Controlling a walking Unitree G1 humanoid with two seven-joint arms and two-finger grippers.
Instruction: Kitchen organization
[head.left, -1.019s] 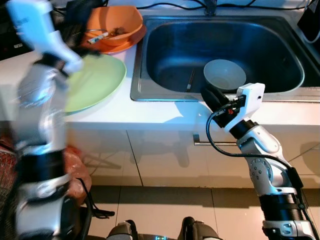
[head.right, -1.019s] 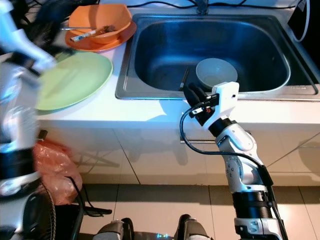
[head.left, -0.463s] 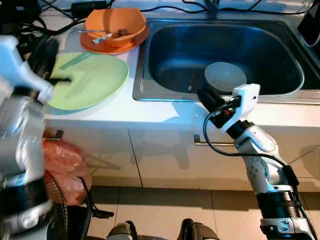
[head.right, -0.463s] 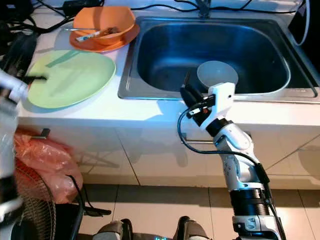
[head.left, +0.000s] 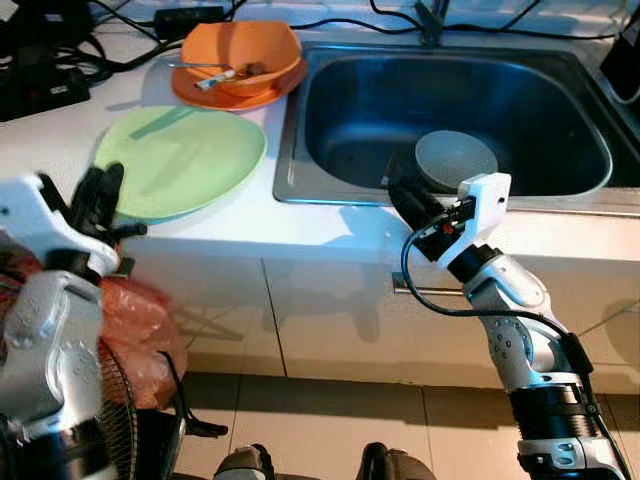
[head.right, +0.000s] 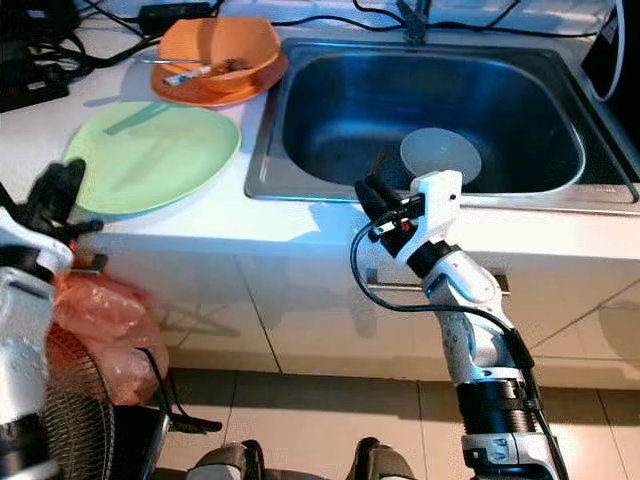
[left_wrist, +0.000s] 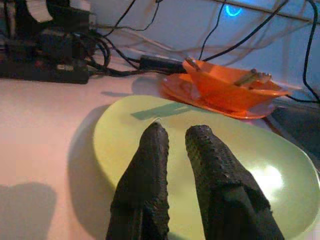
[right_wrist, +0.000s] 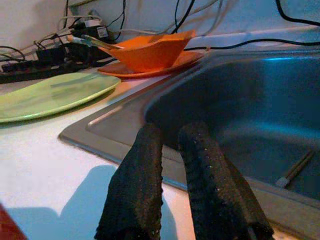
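Two grippers are up at the counter and neither holds anything. The left gripper (head.left: 98, 195) sits at the counter's front edge, just beside the near rim of the light green plate (head.left: 182, 160); in its wrist view the two black fingers (left_wrist: 150, 165) lie close together with only a thin gap, pointing over the plate. The right gripper (head.left: 408, 198) hovers at the front lip of the steel sink (head.left: 330, 190), its fingers (right_wrist: 142, 175) likewise nearly together and empty, aimed into the basin.

Judging by how things lie, the tidying is barely begun. A grey bowl (head.left: 456, 160) rests in the sink bottom near the front wall, with a single utensil lying on the basin floor beside it. Behind the green plate, an orange bowl (head.left: 240, 55) stands on an orange plate (head.left: 200, 95), with a few pieces of cutlery inside. All of that is probably left to gather or stack.

Room is mixed. Bare white countertop (head.left: 60, 130) lies left of the green plate, but black cables and a power strip (left_wrist: 45, 75) crowd the back of the counter. The sink's front wall stands between the right gripper and the bowl, so reaching it likely means going up over the lip. Below the counter edge, an orange-red plastic bag (head.left: 140, 320) hangs close to the left arm.
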